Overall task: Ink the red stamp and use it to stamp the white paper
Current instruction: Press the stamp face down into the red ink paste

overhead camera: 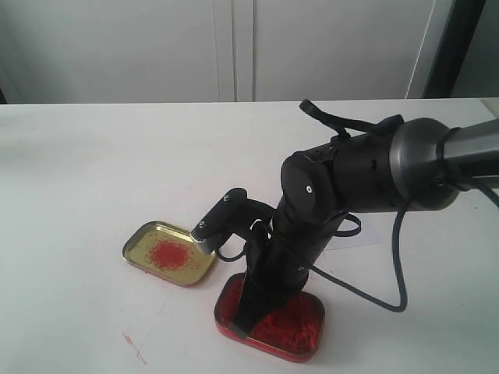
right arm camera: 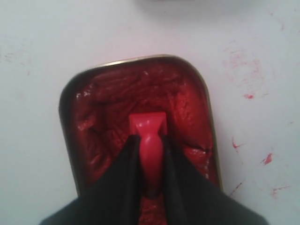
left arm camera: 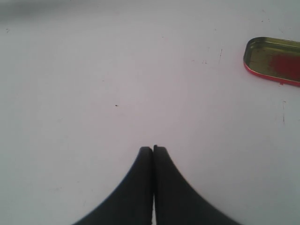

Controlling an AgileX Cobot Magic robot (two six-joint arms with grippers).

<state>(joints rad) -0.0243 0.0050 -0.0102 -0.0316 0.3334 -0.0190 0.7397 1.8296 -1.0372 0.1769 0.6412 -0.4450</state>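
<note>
My right gripper [right arm camera: 150, 140] is shut on the knob handle of the red stamp [right arm camera: 149, 129]. Its square base points down into the lumpy red paste of the rounded-rectangle tin [right arm camera: 93, 89]. I cannot tell whether the base touches the paste. In the exterior view the right arm leans down over that tin [overhead camera: 300, 327] near the front edge, and the stamp is hidden behind the black fingers [overhead camera: 248, 300]. A corner of the white paper [overhead camera: 355, 232] shows behind the right arm. My left gripper [left arm camera: 153, 149] is shut on nothing, above bare white tabletop.
A gold-coloured tin with a red smudge [overhead camera: 168, 253] lies just left of the paste tin; it also shows in the left wrist view as the gold tin [left arm camera: 274, 60]. Red flecks mark the tabletop [right arm camera: 248, 96] beside the paste tin. A black cable [overhead camera: 398, 257] loops behind the right arm.
</note>
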